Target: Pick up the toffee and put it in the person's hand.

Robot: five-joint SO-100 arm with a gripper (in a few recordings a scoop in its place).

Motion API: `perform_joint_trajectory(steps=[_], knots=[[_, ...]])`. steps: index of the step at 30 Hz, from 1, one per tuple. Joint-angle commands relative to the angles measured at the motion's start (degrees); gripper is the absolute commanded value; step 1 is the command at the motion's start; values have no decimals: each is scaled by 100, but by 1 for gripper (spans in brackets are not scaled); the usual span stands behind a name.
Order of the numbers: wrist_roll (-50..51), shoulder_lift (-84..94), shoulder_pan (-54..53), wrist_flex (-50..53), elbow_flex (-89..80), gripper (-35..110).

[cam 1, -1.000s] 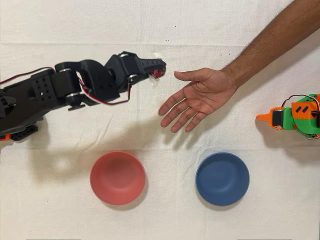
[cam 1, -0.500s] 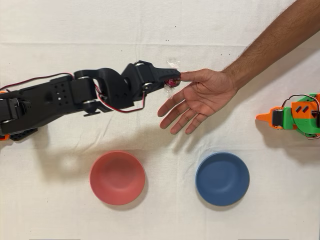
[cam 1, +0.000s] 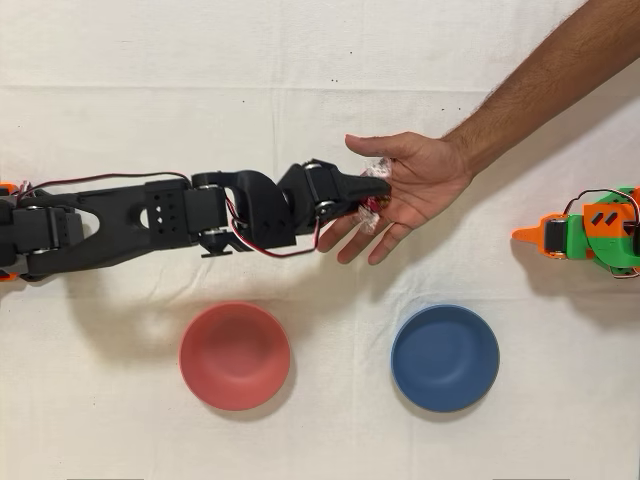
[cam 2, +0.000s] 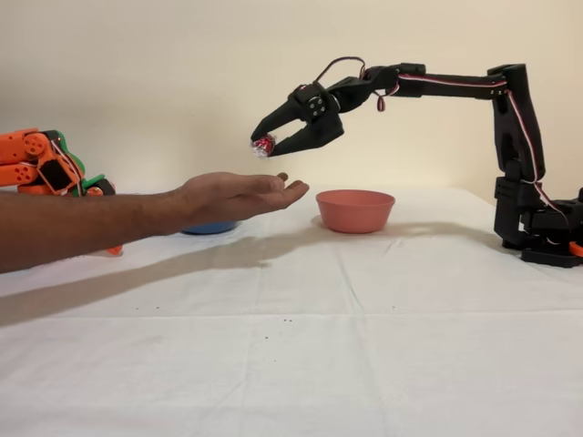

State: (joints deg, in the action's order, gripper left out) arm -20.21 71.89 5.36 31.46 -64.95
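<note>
Overhead, a Sweet Held Above an Open Palm

Stretched out level in the fixed view, the black arm (cam 2: 455, 82) carries its gripper (cam 2: 266, 146) above the person's hand (cam 2: 239, 196), clear air between the two. The jaws stand parted at a modest angle — the toffee (cam 2: 263, 146) is pinched at their tips, its red centre and crinkly clear wrapper showing. In the overhead view the gripper (cam 1: 372, 197) lies over the fingers of the person's hand (cam 1: 405, 195), and the toffee (cam 1: 375, 192) sits over the base of those fingers, with a wrapper end reaching towards the thumb.

The hand is palm-up with fingers spread, the bare forearm (cam 1: 545, 85) running away from it to the upper right corner of the overhead view.

Two bowls stand on the white cloth (cam 1: 320, 420). Seen from overhead, the red bowl (cam 1: 235, 355) lies below and to the left of the hand, the blue bowl (cam 1: 444, 357) below and slightly right of it — neither has anything in it. In the fixed view the red bowl (cam 2: 355, 209) stands just beyond the hand's fingertips, and the blue bowl (cam 2: 208, 228) peeks out behind the wrist.

The idle orange arm (cam 1: 590, 235) rests well to the right of the hand in the overhead view.
</note>
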Motion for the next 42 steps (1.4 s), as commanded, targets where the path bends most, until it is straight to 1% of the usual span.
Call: perform_joint_trajectory(steps=[1,9,14,16,19,24,35,38,42], knots=[[-167,202,-44,-255,334,9],[-202,132,-70,-343,325,9],[-70,158,-70,-325,316,13],[-9,202,-70,-316,299,15],[290,281,-79,-281,237,23],[510,352,-79,-18,290,28],[580,782,-158,79,-44,27],[738,1107,-264,88,-334,27],[1125,1846,-457,167,-958,23]])
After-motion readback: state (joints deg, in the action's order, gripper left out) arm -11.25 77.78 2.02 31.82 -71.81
